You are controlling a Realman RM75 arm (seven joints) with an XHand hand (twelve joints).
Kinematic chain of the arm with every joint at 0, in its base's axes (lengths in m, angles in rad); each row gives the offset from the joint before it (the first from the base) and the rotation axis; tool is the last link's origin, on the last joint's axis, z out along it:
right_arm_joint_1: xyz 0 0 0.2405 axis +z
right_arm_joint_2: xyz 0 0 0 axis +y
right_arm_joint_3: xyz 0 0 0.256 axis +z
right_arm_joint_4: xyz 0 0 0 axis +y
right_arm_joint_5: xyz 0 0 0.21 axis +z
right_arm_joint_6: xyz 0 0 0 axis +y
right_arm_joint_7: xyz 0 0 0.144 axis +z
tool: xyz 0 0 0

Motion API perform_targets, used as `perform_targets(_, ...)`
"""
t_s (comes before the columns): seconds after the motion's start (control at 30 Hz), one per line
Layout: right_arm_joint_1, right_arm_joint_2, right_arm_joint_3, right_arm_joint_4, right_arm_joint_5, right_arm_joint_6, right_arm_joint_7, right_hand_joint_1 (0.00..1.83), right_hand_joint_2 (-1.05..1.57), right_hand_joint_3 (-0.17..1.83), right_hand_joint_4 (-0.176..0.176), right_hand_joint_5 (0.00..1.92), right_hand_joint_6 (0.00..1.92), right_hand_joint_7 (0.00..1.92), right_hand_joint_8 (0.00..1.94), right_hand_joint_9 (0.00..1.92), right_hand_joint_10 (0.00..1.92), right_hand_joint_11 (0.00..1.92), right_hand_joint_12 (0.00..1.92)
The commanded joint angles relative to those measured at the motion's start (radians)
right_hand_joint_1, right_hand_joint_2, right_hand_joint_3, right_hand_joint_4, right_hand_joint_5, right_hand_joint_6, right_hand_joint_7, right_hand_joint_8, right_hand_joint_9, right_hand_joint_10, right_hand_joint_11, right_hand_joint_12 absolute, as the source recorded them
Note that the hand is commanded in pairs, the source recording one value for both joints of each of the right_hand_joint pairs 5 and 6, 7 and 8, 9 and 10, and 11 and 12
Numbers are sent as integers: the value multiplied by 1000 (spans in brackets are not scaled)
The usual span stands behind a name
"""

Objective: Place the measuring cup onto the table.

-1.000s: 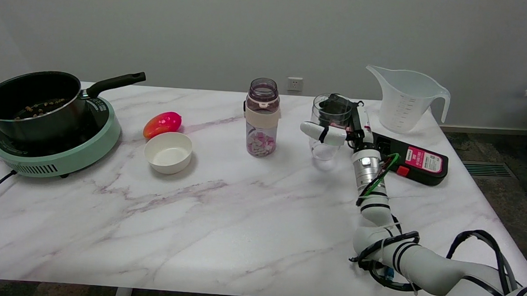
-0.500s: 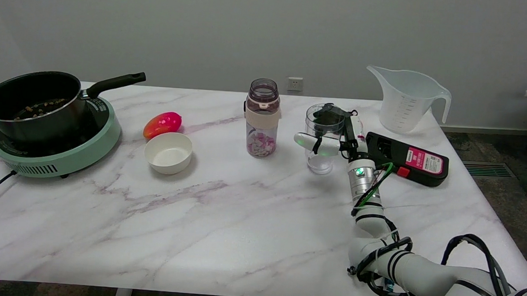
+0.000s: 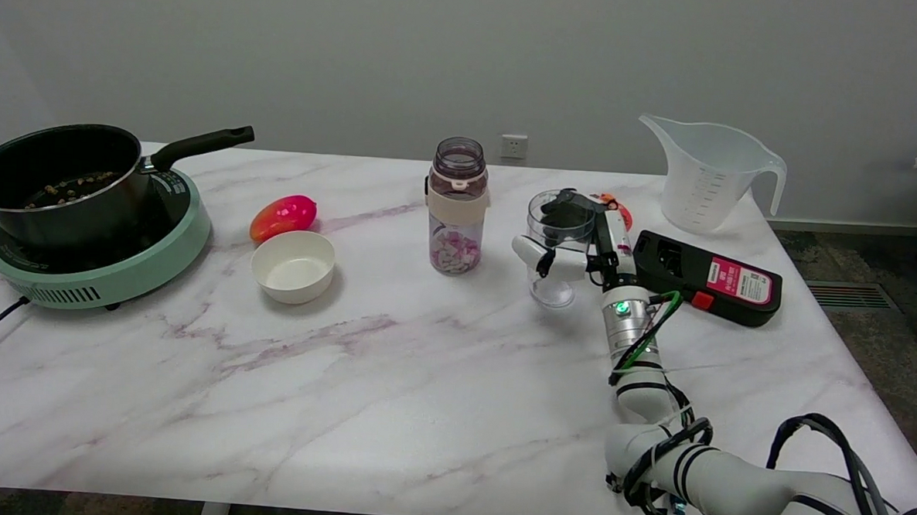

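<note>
We see the right hand (image 3: 583, 243) grasping the clear measuring cup (image 3: 558, 246) low over the marble table (image 3: 391, 378). A black device (image 3: 705, 277) lies just right; the bottle (image 3: 456, 205) stands left.

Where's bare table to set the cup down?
Free: the wide near half of the table, and the strip between bottle and cup in the right hand. Crowded: right, by the black device and jug.
</note>
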Motion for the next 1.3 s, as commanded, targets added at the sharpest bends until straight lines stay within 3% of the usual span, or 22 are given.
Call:
perform_targets(0.03, -17, 3, -13, 11, 3, -6, -6, 1281, 372, 1064, 0, 1038, 1038, 1488, 1488, 1384, 1384, 1112, 1112)
perform_targets(0.23, -19, 7, -15, 11, 3, -7, -6, 1262, 96, 1013, 0, 763, 763, 1264, 1264, 1135, 1135, 967, 967)
perform_targets(0.3, -21, 8, -15, 13, 3, -5, -6, 1256, -241, 1137, 0, 631, 631, 1077, 1077, 861, 861, 817, 817)
perform_targets(0.37, -23, 11, -15, 20, 3, -7, -6, 1240, -373, 1226, 0, 635, 635, 978, 978, 732, 732, 744, 744)
perform_targets(0.5, -26, 17, -15, 27, 3, -8, -6, 1215, -529, 1365, 0, 598, 598, 866, 866, 677, 677, 712, 712)
perform_targets(1.3, -90, 126, 4, 126, 12, -39, -6, 1202, -662, 1106, 0, 432, 432, 701, 701, 626, 626, 681, 681)
